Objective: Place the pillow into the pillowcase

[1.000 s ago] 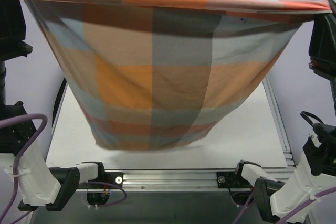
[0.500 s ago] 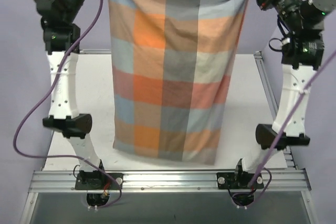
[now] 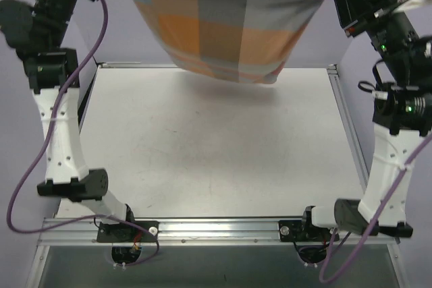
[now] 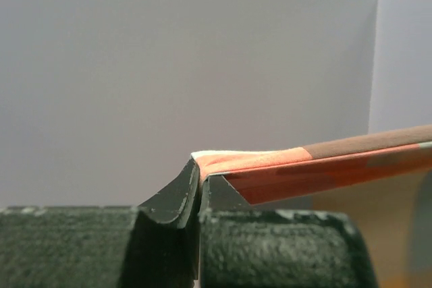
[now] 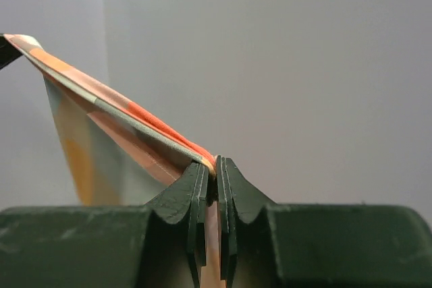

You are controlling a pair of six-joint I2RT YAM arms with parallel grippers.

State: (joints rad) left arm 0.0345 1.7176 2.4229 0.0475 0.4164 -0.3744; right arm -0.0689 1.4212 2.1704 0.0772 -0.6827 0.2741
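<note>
Your pillowcase (image 3: 223, 25) hangs in the air at the 12 o'clock end of the worktop (image 3: 216, 160), well above it and touching nothing below. It is stretched by its top edge between both arms. The left pincer (image 4: 201, 177) is clamped tight on one corner of the folded orange hem. The right pincer (image 5: 216, 170) is pinched just as tightly on the other, with cloth sandwiched between its pads. The relation that matters is the run of that held edge: its long axis lies from about 10 o'clock to 2 o'clock across the top view, taut from one grip to the other. The checked body sags under it in a pouch toward 6 o'clock. Each arm holds its own corner, so neither is the nearer one; whatever you do next, the two have to move as a pair or the hem will slacken or pull out. The pillow shows in none of the views. You cannot tell from here whether it sits inside the sagging pouch or lies out of sight. You cannot tell either whether the gripped edge is the open mouth or the closed end. My reading is that you should settle that before lowering the cloth back toward the worktop.
</note>
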